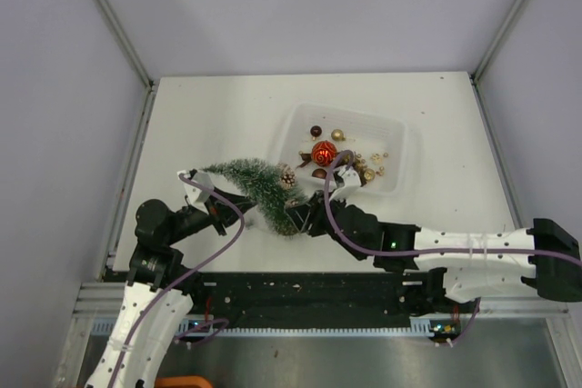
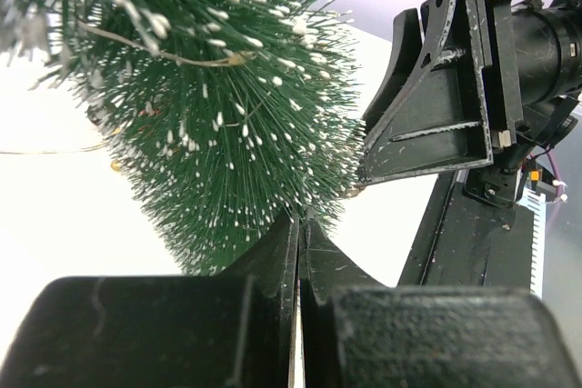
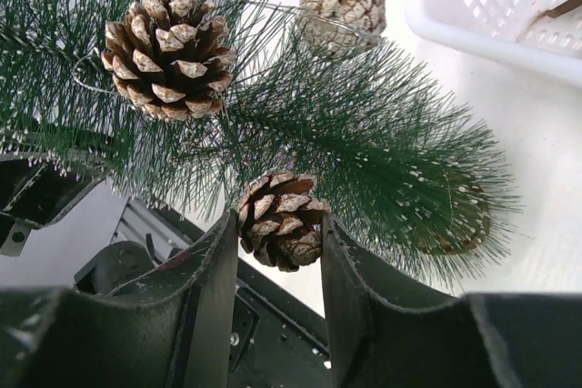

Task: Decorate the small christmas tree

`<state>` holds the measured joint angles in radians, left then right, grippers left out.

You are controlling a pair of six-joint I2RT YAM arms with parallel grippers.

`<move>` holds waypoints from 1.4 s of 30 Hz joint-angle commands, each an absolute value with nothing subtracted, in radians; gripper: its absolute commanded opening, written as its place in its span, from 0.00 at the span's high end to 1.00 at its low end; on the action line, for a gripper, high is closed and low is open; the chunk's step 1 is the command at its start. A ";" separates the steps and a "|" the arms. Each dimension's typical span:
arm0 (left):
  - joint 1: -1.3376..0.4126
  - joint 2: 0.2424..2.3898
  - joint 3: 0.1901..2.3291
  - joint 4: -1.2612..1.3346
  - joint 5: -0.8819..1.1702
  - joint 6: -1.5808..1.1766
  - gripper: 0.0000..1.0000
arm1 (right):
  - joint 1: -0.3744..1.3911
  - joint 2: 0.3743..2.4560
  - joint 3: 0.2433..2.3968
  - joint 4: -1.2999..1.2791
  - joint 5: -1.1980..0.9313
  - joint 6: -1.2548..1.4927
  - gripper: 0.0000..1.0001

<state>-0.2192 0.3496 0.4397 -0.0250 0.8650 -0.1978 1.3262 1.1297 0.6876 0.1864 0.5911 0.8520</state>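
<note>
The small christmas tree (image 1: 257, 186) is held up slanted at the near left of the white tray (image 1: 400, 134), tip to the left. My right gripper (image 3: 277, 224) is opening around a brown pinecone (image 3: 280, 220) held against the tree's (image 3: 364, 124) wide lower bristles. The wooden disc base (image 3: 455, 217) shows through them. A second brown pinecone (image 3: 168, 56) and a pale one (image 3: 344, 2) hang on the tree. My left gripper (image 2: 300, 220) is shut, its tips at the edge of the bristles (image 2: 227, 134), with nothing visible between the jaws.
The tray holds a red bauble (image 1: 323, 152) and several small gold and dark ornaments (image 1: 368, 165). My right gripper's black fingers (image 2: 436, 88) sit close to the right of the left gripper. Grey walls enclose the table on three sides.
</note>
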 commanded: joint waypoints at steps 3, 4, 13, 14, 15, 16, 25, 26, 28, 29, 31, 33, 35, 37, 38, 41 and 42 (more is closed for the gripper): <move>-0.229 0.351 0.465 0.014 0.859 -0.196 1.00 | 1.345 1.124 0.667 0.196 0.578 0.880 0.62; -0.230 0.351 0.466 0.014 0.859 -0.196 1.00 | 1.345 1.126 0.664 0.190 0.581 0.881 0.62; -0.230 0.351 0.468 0.012 0.856 -0.193 1.00 | 1.344 1.105 0.634 0.137 0.617 0.896 0.61; -0.230 0.353 0.466 0.011 0.856 -0.195 1.00 | 1.345 1.100 0.629 0.135 0.620 0.896 0.61; -0.230 0.353 0.468 0.011 0.856 -0.193 1.00 | 1.345 1.097 0.627 0.132 0.624 0.894 0.60; -0.230 0.354 0.468 0.012 0.854 -0.195 1.00 | 1.345 1.097 0.629 0.127 0.626 0.890 0.60; -0.232 0.353 0.469 0.009 0.853 -0.196 1.00 | 1.344 1.095 0.624 0.162 0.641 0.858 0.57; -0.232 0.354 0.469 0.009 0.853 -0.196 1.00 | 1.345 1.100 0.627 0.176 0.643 0.854 0.57; -0.232 0.356 0.469 0.008 0.853 -0.196 1.00 | 1.344 1.120 0.637 0.219 0.641 0.836 0.57; -0.233 0.356 0.469 0.009 0.853 -0.196 1.00 | 1.345 1.130 0.643 0.245 0.640 0.828 0.57; -0.233 0.357 0.472 0.012 0.853 -0.196 1.00 | 1.345 1.160 0.655 0.288 0.627 0.812 0.56; -0.235 0.360 0.476 0.014 0.851 -0.198 1.00 | 1.344 1.190 0.673 0.322 0.615 0.796 0.55; -0.235 0.359 0.479 0.012 0.851 -0.193 1.00 | 1.345 1.215 0.686 0.340 0.604 0.785 0.55; -0.236 0.356 0.480 0.009 0.854 -0.192 1.00 | 1.344 1.230 0.692 0.347 0.600 0.782 0.54; -0.236 0.356 0.480 0.008 0.854 -0.190 1.00 | 1.344 1.232 0.690 0.347 0.597 0.782 0.54; -0.236 0.353 0.474 0.008 0.856 -0.190 1.00 | 1.345 1.227 0.684 0.348 0.597 0.785 0.53; -0.236 0.353 0.472 0.008 0.856 -0.190 1.00 | 1.345 1.227 0.684 0.348 0.597 0.779 0.53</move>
